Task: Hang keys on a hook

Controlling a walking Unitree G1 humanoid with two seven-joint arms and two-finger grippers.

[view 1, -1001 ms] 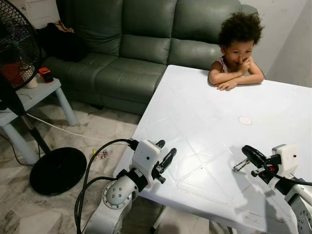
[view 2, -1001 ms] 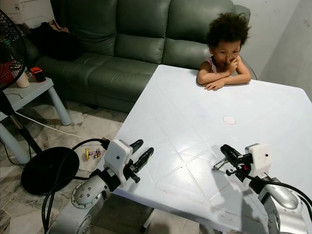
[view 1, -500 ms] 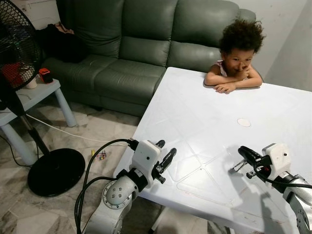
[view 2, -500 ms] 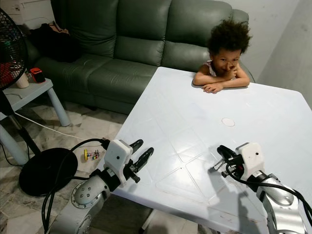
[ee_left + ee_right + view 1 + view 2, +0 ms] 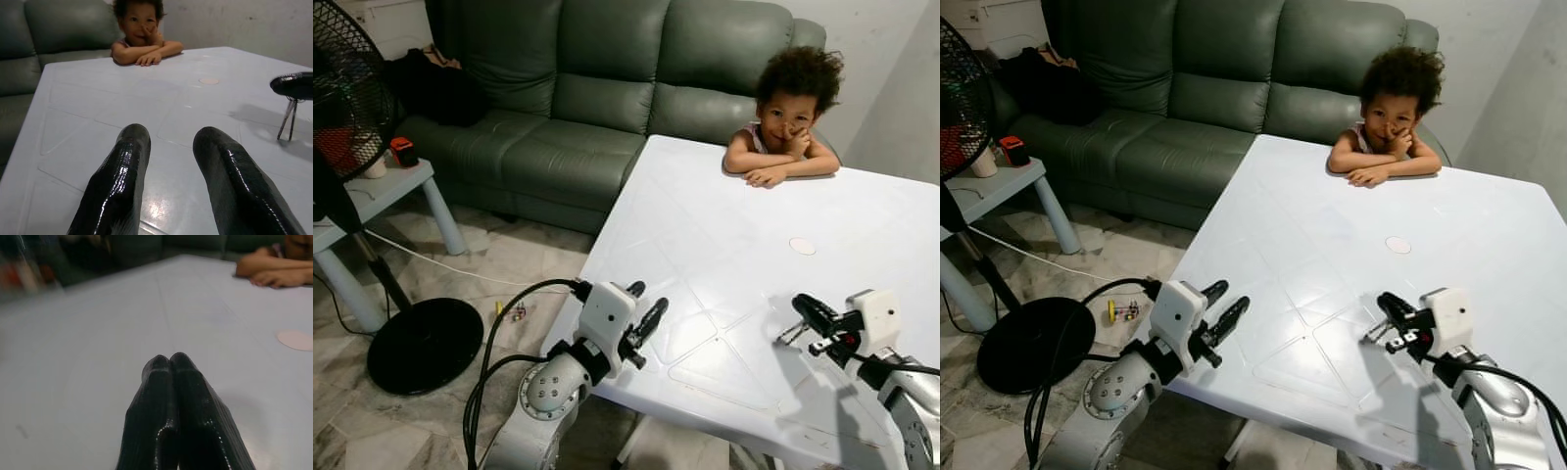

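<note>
Over the near right part of the white surface [image 5: 724,225], the right pincer [image 5: 808,311] is clenched on the keys [image 5: 793,333], which dangle just below its tips, hanging free above the surface. No hook that I can spot anywhere, so my take: keep that grip tight, lift clear and go slow so the keys don't swing loose while finding one. Left pincer [image 5: 644,318] hovers released at the surface's near left edge, holding nothing. Seen from it, the keys sit at about 3 o'clock. Person [image 5: 788,127] leaning on the far edge, so steer wide.
</note>
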